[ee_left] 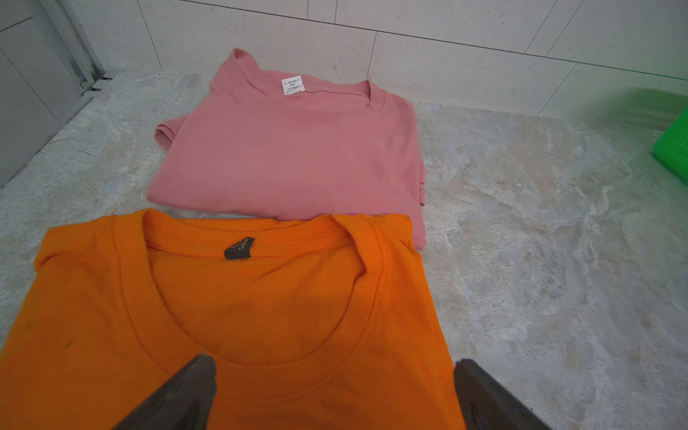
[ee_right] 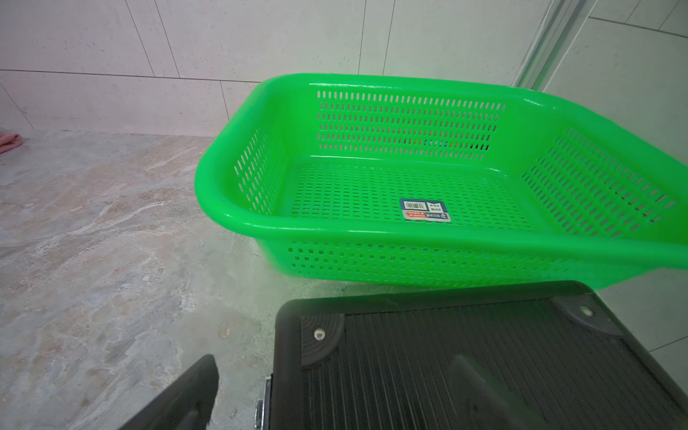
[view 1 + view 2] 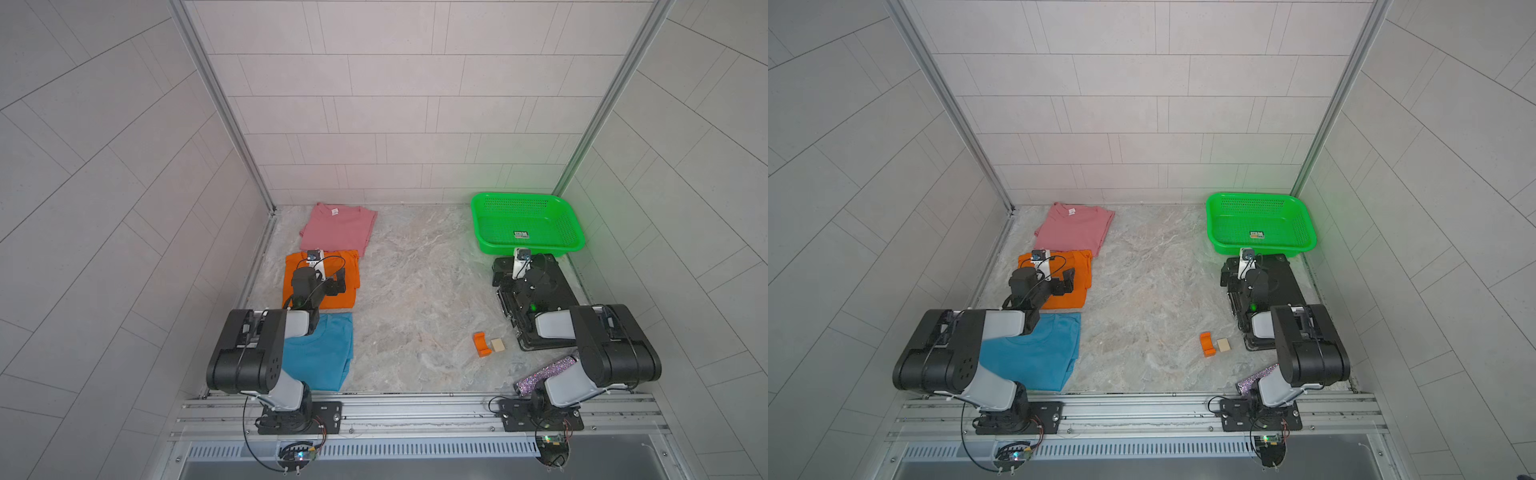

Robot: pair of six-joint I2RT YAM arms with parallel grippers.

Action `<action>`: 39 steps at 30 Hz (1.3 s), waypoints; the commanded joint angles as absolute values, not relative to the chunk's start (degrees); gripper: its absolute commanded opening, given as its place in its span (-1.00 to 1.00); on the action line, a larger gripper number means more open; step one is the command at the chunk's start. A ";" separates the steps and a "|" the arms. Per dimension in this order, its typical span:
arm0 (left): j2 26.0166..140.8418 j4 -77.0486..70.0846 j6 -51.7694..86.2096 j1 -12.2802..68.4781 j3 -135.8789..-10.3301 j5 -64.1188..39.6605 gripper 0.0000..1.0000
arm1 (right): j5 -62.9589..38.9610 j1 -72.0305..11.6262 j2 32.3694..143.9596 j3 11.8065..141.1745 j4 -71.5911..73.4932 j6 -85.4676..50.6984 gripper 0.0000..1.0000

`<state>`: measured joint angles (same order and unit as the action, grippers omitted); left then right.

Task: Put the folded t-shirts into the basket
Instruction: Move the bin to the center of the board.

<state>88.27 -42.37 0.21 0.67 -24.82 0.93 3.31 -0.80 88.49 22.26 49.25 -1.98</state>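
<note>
We see black case [image 2: 446, 353] just beside green basket [image 2: 372, 231]; left gripper [image 1: 333, 363] gapes over orange t-shirt [image 1: 260, 298], right gripper [image 2: 335, 361] gapes over case

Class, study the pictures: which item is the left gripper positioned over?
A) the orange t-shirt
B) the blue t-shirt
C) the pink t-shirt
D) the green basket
A: in the left wrist view the left gripper, its fingers spread open, is over the orange t-shirt, with the pink t-shirt lying beyond it.
</note>
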 commanded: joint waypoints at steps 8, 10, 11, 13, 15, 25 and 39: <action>87.59 -42.71 -0.30 0.88 -25.14 0.97 1.00 | 3.03 -1.03 87.71 21.99 48.96 -2.13 1.00; 87.56 -42.68 -0.28 0.87 -25.14 0.97 1.00 | 3.03 -1.05 87.76 22.00 48.96 -2.11 1.00; 87.57 -42.67 -0.31 0.88 -25.14 0.98 1.00 | 2.99 -1.05 87.72 22.04 48.96 -2.18 1.00; 87.50 -42.66 -0.30 0.88 -25.14 1.01 1.00 | 2.99 -1.05 87.71 22.06 48.91 -2.16 1.00; 87.49 -42.62 -0.32 0.79 -25.14 0.97 1.00 | 2.95 -0.99 87.71 22.07 48.89 -2.24 1.00; 83.95 -18.77 0.38 0.30 -35.84 -0.34 1.00 | 6.61 -0.32 69.20 35.75 10.81 -11.37 1.00; 79.71 44.37 -11.62 0.86 -74.56 -39.01 1.00 | -3.39 -2.28 70.26 59.20 -23.52 -26.78 0.97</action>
<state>81.06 27.53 -8.60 0.45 -72.62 -26.46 0.69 -0.86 65.82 56.40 -16.03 -27.05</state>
